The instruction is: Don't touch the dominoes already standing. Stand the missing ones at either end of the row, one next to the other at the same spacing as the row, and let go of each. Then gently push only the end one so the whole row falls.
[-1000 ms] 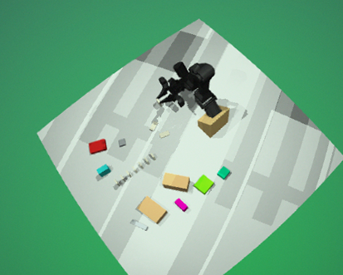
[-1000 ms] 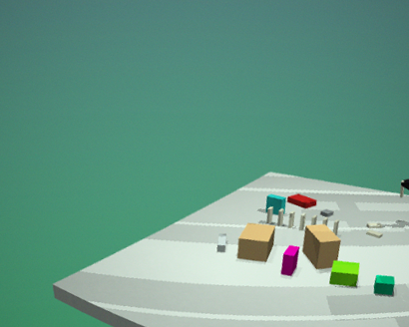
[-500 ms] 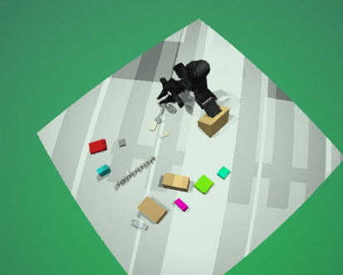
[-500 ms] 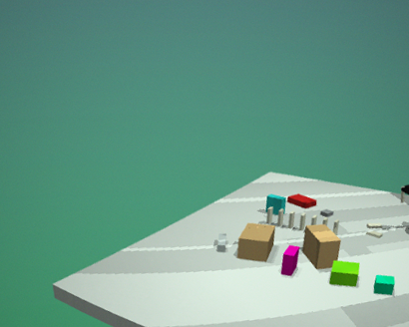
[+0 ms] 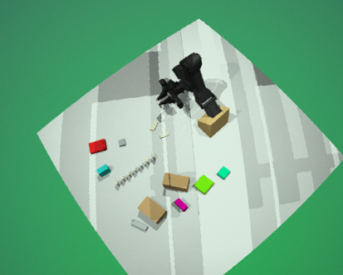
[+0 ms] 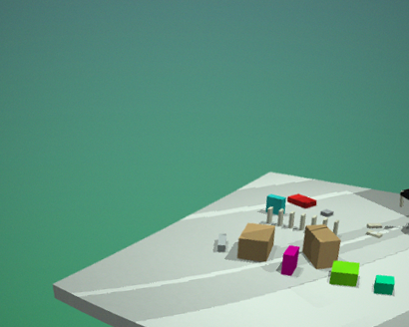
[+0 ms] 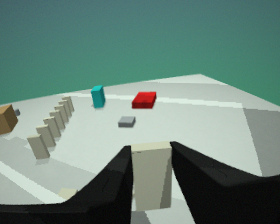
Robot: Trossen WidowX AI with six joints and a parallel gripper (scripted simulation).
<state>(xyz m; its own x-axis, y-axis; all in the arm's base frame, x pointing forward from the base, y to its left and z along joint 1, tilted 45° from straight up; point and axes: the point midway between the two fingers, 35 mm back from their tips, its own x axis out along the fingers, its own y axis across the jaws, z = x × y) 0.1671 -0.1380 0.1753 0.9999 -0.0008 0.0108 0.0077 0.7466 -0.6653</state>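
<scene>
A row of several cream dominoes (image 5: 136,171) (image 6: 299,218) (image 7: 53,123) stands on the white table (image 5: 230,223). Two more cream dominoes (image 5: 159,129) (image 6: 374,229) lie flat between the row and the arm's base. My gripper (image 5: 162,98) (image 6: 403,198) (image 7: 150,150) is shut on a cream domino (image 7: 150,173), held upright above the table, well away from the row's near end. The held domino is too small to make out in the top and exterior views.
Near the row are a red block (image 5: 97,146) (image 7: 144,100), a teal block (image 5: 103,170) (image 7: 98,96), a small grey block (image 5: 122,142) (image 7: 126,121), two brown boxes (image 5: 176,181) (image 5: 152,209), a magenta block (image 5: 180,204), green blocks (image 5: 203,184) (image 5: 223,172) and a pale grey block (image 5: 139,225).
</scene>
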